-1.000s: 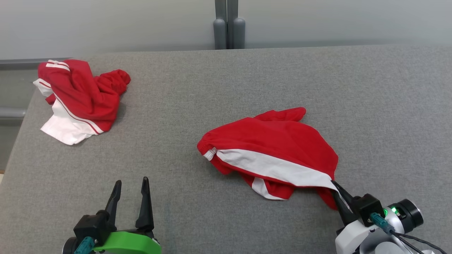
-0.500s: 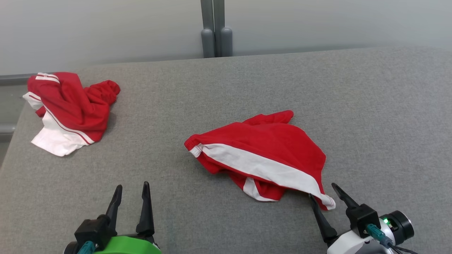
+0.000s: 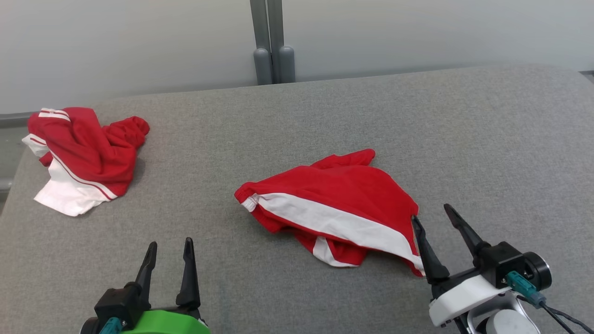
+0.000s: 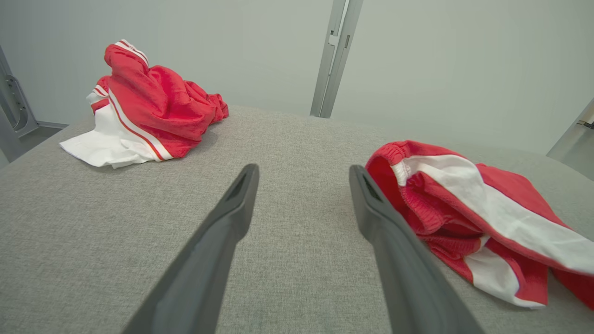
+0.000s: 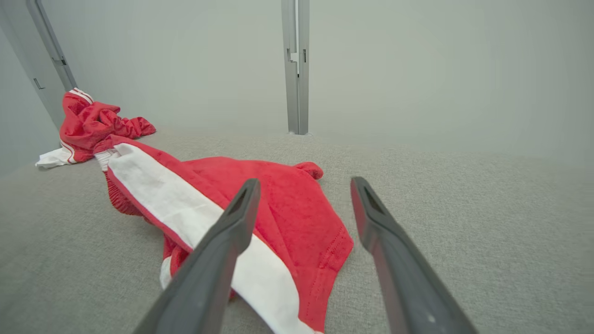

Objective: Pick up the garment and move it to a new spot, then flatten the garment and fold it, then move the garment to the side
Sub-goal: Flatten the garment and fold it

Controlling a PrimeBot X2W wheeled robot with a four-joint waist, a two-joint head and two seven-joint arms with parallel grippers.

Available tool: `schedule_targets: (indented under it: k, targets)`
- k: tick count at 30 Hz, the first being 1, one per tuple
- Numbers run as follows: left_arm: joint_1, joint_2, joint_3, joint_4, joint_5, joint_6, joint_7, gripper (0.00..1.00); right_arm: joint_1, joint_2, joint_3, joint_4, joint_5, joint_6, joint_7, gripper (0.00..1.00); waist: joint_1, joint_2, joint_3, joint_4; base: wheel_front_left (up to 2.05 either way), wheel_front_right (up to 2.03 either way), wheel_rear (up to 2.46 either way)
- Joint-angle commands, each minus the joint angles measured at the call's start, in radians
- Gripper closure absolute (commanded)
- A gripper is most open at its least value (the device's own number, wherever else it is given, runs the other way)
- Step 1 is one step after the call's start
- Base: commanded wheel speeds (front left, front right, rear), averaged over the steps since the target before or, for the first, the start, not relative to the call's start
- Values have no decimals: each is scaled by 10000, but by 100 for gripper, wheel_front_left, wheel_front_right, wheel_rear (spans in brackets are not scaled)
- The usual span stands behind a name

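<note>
Note that the right gripper (image 3: 430,212) stands with its jaws wide and holds nothing. One finger lies at the near right corner of the red-and-white shorts (image 3: 334,204); the other stands over bare cloth. You cannot tell from these views whether the finger touches the fabric.

The left gripper (image 3: 170,242) is likewise spread and empty, parked near you and well apart from the shorts.

The shorts lie crumpled at mid-table on the grey fabric-covered table (image 3: 464,130), with the waistband toward your left and the white side stripe uppermost. A second red-and-white garment (image 3: 83,153) sits bunched at the far left corner.

Treat the relocation as probably done and flattening as the step in hand. The next move calls for a pinch on two separate edges, likely waistband and hem, each drawn outward.
</note>
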Motion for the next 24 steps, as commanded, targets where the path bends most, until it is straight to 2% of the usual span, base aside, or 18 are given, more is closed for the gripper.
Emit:
schedule_targets:
  k: [1,13,24]
  targets:
    - [95,26,-18,-33,46,10,5,0,-146,50,-127,-4,-116,-6,-31,0,0,0,-38,33,0,0,0]
    - [179,26,-154,-143,53,56,5,0,-442,678,-1574,308,-575,-6,-31,0,0,0,-283,393,0,0,0]
    - [218,26,-85,-232,162,91,5,0,-478,823,-1587,389,-635,-6,-31,0,0,0,-323,585,0,0,0]
